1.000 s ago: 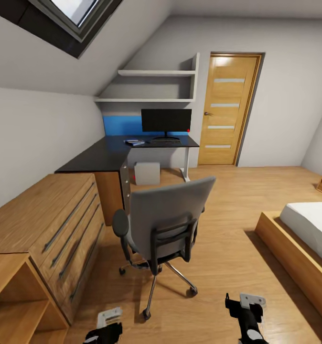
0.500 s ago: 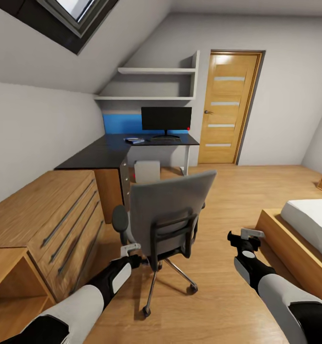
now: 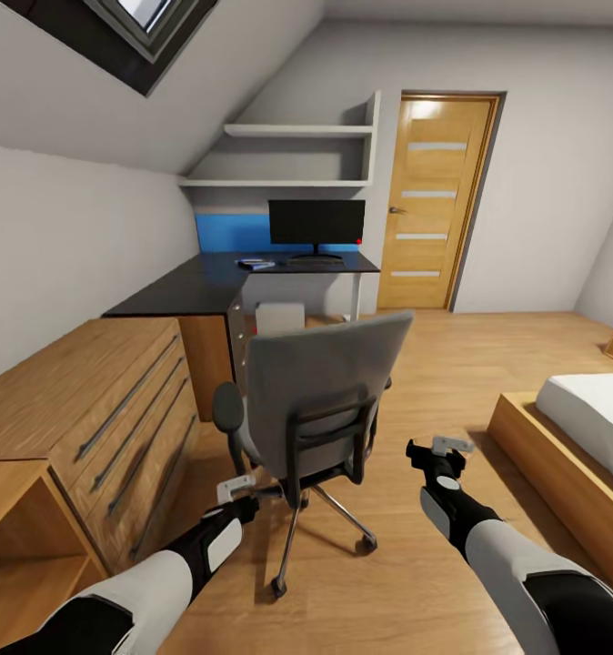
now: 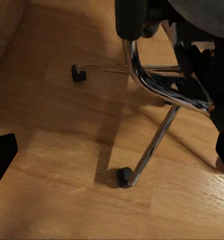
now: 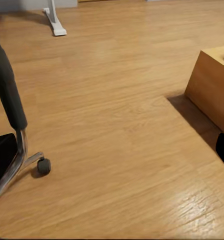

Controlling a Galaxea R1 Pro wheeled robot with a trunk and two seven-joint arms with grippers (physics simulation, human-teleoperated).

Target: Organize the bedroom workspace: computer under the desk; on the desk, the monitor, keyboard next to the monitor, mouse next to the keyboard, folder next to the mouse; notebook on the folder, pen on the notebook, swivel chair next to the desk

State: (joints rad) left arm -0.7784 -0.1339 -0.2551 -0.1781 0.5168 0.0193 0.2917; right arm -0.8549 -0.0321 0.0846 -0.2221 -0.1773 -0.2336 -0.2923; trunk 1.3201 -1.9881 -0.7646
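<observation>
The fingers of the left gripper (image 3: 236,487) sat low in the lower-left of the head view, just beside the chrome base of the swivel chair (image 3: 320,400), holding nothing; how far apart they stood could not be told. The right gripper (image 3: 441,448), right of centre in the same view, hung over bare floor, apart from the chair's right side and likewise empty, its opening also unreadable. In the left wrist view a chrome leg (image 4: 152,145) ran down to a black castor (image 4: 123,176) on the wooden floor (image 4: 57,200). The chair stood at frame centre with its back toward the camera, well apart from the black desk (image 3: 175,291) in the upper-middle distance, where the monitor (image 3: 316,222) stood with a keyboard (image 3: 314,260) in front of it and a small flat item to its left; the computer (image 3: 279,318) sat beneath. The chair would likely roll easily and swivel if pushed off-centre, so the stiff backrest frame or black armrest (image 3: 226,411) looked the better hold than the soft upholstery. The seat was hidden behind the backrest.
</observation>
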